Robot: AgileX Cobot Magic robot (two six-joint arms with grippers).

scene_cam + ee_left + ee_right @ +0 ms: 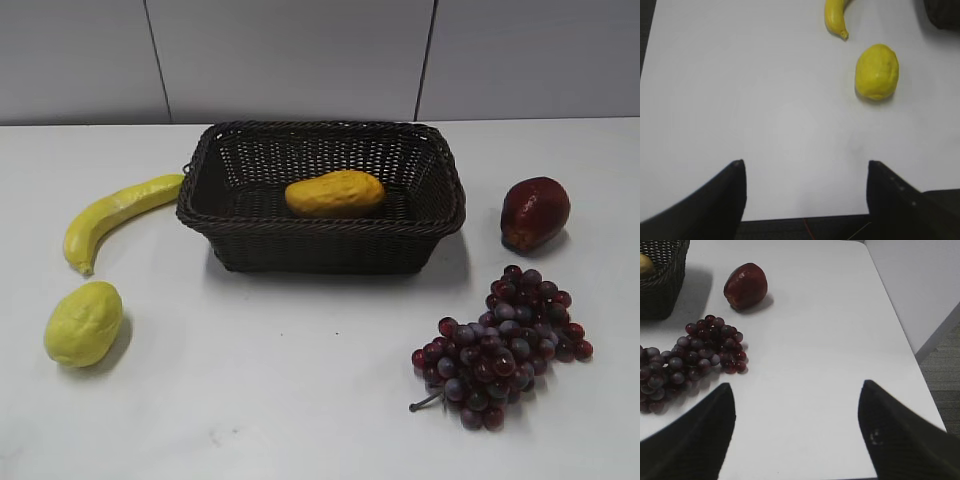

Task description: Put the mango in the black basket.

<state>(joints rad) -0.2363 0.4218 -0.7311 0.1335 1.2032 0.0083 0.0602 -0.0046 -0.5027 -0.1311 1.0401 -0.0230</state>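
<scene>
The mango (335, 193) lies inside the black basket (320, 232), resting on the basket floor a little toward its front wall, with its long axis running left to right, parallel to the desk's front edge. Nothing touches it, and no arm shows in the exterior view, so by my reading the placing is done and only a clear retreat remains.

The basket sits toward the back edge of the desk, about midway between the left and right edges. In the right wrist view a sliver of the mango (645, 265) shows over the basket's rim (662, 277) at the upper left, so the fruit lies ahead and to the left of the right gripper (795, 430). That gripper is empty, jaws spread wide, hanging over bare desk near the front right corner. The left gripper (805, 192) is likewise empty and wide apart, near the front left corner, with only a corner of the basket (942, 12) in its view, ahead and to the right.

Between the grippers and the basket lie the neighbours: banana (115, 215) and lemon (83, 322) toward the left edge, dark red fruit (535, 212) and grapes (500, 350) toward the right. The front middle of the desk is open.
</scene>
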